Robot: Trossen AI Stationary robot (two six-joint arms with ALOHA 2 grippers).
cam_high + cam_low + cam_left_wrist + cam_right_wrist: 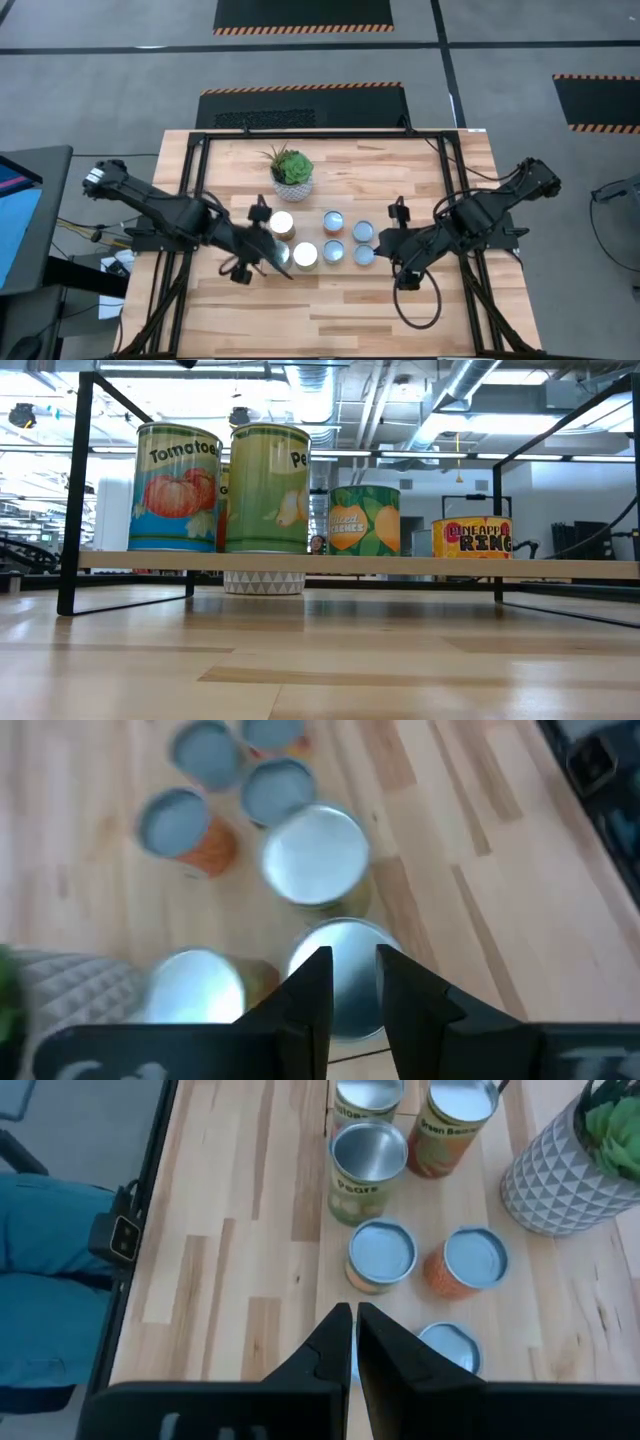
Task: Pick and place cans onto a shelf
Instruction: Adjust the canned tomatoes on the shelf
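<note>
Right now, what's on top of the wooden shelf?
Seven cans stand on the shelf, among them a tomato can, a pear can, a peach can and a pineapple can. Another can peeks between the first two, mostly covered.

You have a green succulent in a white patterned pot (291, 177) at the far middle of the light-wood table (330, 300), and a dark monitor (25, 215) stands off its left edge.
</note>
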